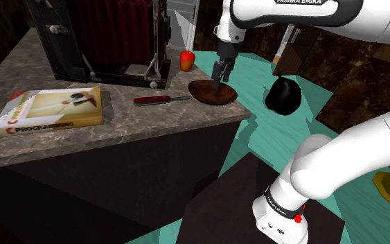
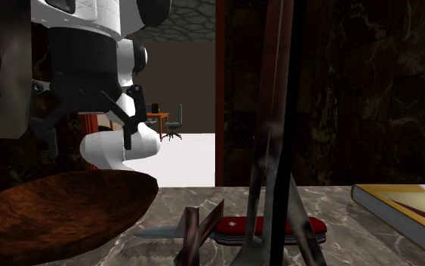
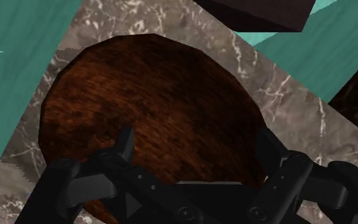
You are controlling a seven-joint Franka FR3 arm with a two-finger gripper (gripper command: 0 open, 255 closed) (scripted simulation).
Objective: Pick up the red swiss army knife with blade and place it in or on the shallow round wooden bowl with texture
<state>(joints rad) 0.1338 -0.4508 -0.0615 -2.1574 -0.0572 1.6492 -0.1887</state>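
Hovering close above the shallow round dark-brown wooden bowl point(image 1: 213, 92), the all-black two-finger gripper point(image 1: 221, 77) has its fingers spread wide and clasps nothing. The wrist view sets the bowl's streaked grain between the two fingertips point(image 3: 126, 143). The red swiss army knife point(image 1: 160, 100), its silver blade folded out, lies flat on the grey veined marble counter point(image 1: 117, 132), just beside the bowl and off to the shoulder view's left of the gripper. The second exterior view adds a white cross emblem on the knife's handle, with the blade tip toward the bowl. Farther from the gripper than the knife lies a yellow-and-white book point(image 1: 48, 111) lettered "PROGRAMMING". The white arm point(image 1: 311, 14) reads "FRANKA EMIKA".
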